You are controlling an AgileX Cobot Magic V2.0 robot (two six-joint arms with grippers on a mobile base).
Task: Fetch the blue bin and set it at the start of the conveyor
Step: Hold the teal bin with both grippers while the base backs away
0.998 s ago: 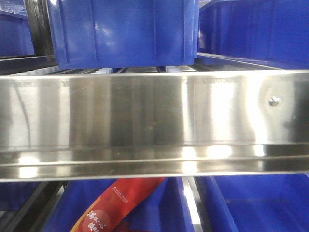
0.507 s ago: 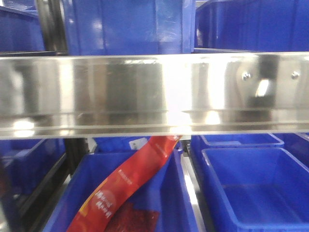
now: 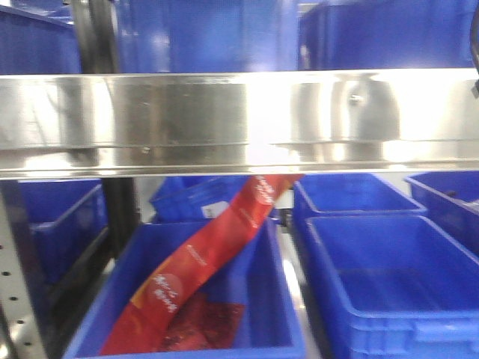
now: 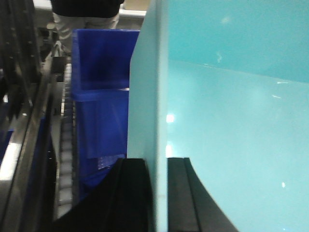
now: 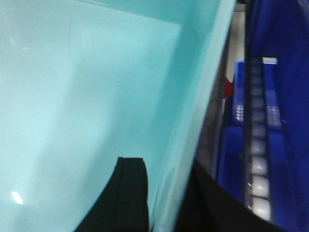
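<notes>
The blue bin (image 4: 231,121) is a pale turquoise tub that fills both wrist views. In the left wrist view my left gripper (image 4: 157,193) is shut on the tub's left wall, one black finger (image 4: 137,193) outside and one inside. In the right wrist view the same tub (image 5: 72,96) shows its smooth inside. My right gripper (image 5: 166,200) is shut on its right wall, with a finger (image 5: 128,193) inside and the other outside. The front view shows neither the tub nor the grippers. The conveyor start is out of view.
A stainless-steel shelf rail (image 3: 239,120) crosses the front view. Below and above it are dark blue bins (image 3: 389,277), one holding a red packet (image 3: 202,269). A dark blue bin (image 4: 101,96) and a roller track (image 4: 65,145) lie left of the tub, and another roller track (image 5: 258,159) lies right of it.
In the front view the steel rail has moved up the picture. More of the lower dark blue bins and the red packet now show beneath it.
</notes>
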